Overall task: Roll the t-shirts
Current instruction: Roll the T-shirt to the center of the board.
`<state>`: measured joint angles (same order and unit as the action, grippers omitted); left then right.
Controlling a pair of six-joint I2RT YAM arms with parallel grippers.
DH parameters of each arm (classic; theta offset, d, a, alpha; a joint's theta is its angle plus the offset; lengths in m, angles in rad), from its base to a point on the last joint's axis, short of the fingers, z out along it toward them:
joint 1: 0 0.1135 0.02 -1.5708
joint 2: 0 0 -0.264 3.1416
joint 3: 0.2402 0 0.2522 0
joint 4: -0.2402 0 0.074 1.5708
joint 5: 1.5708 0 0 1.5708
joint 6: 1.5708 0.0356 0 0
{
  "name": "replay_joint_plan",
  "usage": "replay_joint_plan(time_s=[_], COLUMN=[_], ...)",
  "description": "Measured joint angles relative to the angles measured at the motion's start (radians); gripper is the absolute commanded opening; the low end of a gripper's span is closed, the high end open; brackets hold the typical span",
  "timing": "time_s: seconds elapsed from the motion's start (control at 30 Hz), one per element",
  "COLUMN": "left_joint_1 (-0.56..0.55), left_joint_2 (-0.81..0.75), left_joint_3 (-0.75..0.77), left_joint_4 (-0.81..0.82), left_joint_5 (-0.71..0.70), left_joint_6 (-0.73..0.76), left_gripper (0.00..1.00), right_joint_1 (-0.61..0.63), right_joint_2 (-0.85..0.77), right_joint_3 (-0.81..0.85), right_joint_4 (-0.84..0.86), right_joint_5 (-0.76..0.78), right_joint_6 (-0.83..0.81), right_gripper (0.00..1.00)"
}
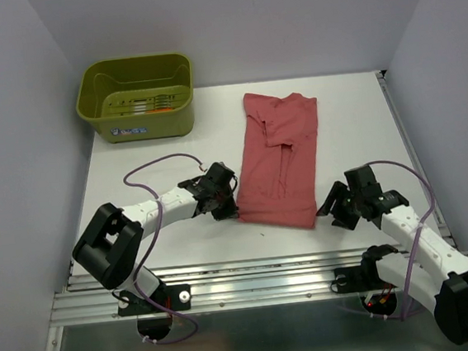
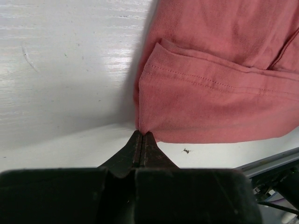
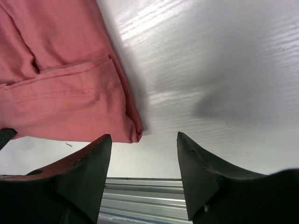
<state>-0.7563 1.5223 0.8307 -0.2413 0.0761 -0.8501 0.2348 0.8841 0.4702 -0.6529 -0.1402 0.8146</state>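
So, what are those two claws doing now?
Left gripper: shut, tips at a corner of the t-shirt; pinching it or not, cannot tell.
Right gripper: open, holding nothing.

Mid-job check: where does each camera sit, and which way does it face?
Top external: above and behind the robot, looking down; left arm, right arm, t-shirt, green tub.
Left wrist: on left arm, facing past the left gripper, shut on the t-shirt's corner.
Right wrist: on right arm, facing past the open right gripper toward another corner.
Shared: all show the t-shirt's near hem.
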Motion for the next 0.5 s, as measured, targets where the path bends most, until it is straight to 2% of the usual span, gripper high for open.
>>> replay_joint_plan(time_s=[0.03,0.1,0.13,0.2,0.23,0.33,0.5], left_joint_1=[0.0,0.0,0.0,0.0,0.0,0.001,0.001], left_joint_2=[-0.003,-0.009,-0.01,-0.011,-0.011,-0.011,-0.018], left_joint_3=[0.0,0.0,0.0,-0.005,-0.008,-0.02,-0.04], left_joint_4=[-0.002,-0.004,-0.003,-0.002,-0.003,0.001,0.007], left_joint_5=[-0.002,-0.003,-0.003,-0.002,-0.002,-0.002,-0.003], left_joint_6=[0.003,0.008,0.011,0.014,0.015,0.016,0.016], left_gripper=[0.0,0.0,0.0,0.0,0.0,0.0,0.0], right_joint_1=[0.0,0.0,0.0,0.0,0.0,0.0,0.0], right_joint_2=[-0.007,-0.013,-0.013,-0.003,0.01,0.06,0.159], right_joint_3=[0.009,0.026,0.036,0.052,0.058,0.06,0.06], right_joint_4=[-0.002,-0.002,0.0,0.013,0.022,0.062,0.148], right_joint_5=[0.002,0.007,0.01,0.012,0.013,0.013,0.007], right_joint_6=[0.0,-0.006,-0.007,-0.018,-0.015,-0.018,-0.023], right_gripper=[0.48,0.34,0.21,0.13,0.1,0.07,0.07])
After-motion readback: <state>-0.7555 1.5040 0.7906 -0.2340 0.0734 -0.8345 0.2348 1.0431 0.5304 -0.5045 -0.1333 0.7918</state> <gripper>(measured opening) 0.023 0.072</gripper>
